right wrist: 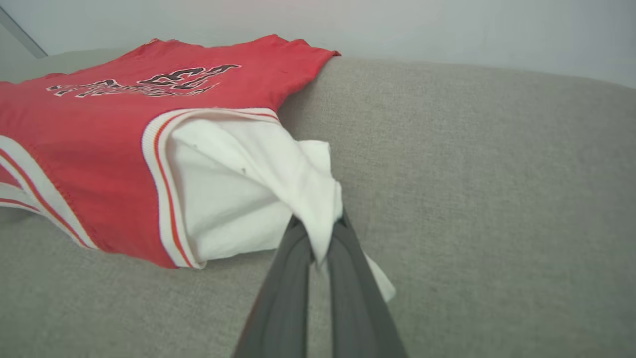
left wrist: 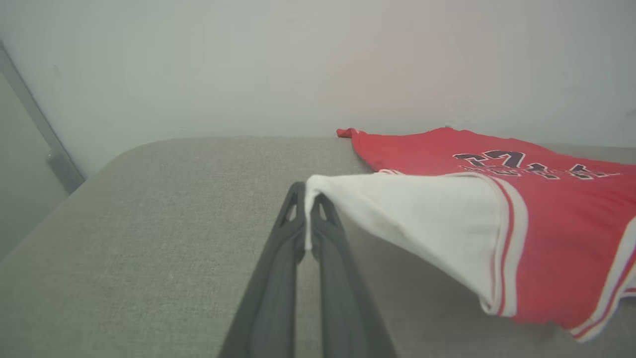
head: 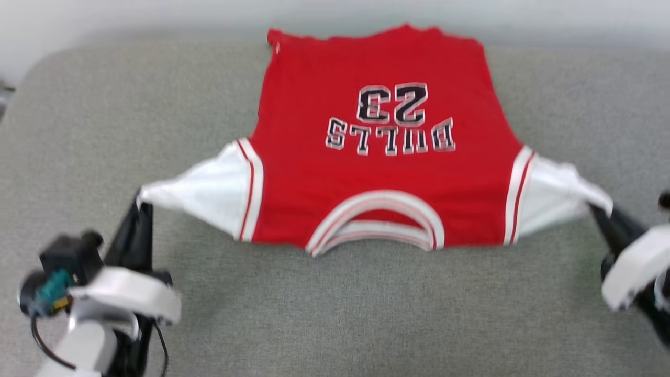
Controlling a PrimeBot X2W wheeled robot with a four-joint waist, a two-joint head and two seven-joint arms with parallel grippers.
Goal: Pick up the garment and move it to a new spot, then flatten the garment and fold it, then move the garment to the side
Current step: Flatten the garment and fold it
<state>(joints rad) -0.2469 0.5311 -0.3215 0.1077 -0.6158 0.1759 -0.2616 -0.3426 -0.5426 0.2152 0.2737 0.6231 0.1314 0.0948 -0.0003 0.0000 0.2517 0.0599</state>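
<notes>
Head view: my left pincer (head: 140, 205), at the lower left of the frame, is clamped on the tip of one white sleeve of the red shirt (head: 377, 157). My right pincer (head: 599, 212), at the right edge, is clamped on the opposite sleeve. The shirt lies spread across the middle of the grey fabric surface (head: 335, 314), collar toward the bottom of the frame and hem toward the top. Its black "23" and "BULLS" lettering is face up and reads upside down. Both sleeves are drawn outward into points.

Left wrist view: my two dark fingers (left wrist: 278, 278) meet at centre frame with a thin edge of white sleeve pinched between them. The red body lies at the right, with a pale wall (left wrist: 198, 64) behind.

Right wrist view: my fingers (right wrist: 285, 278) grip a bunched fold of white sleeve at lower centre, and the shirt's body runs to the upper left.
</notes>
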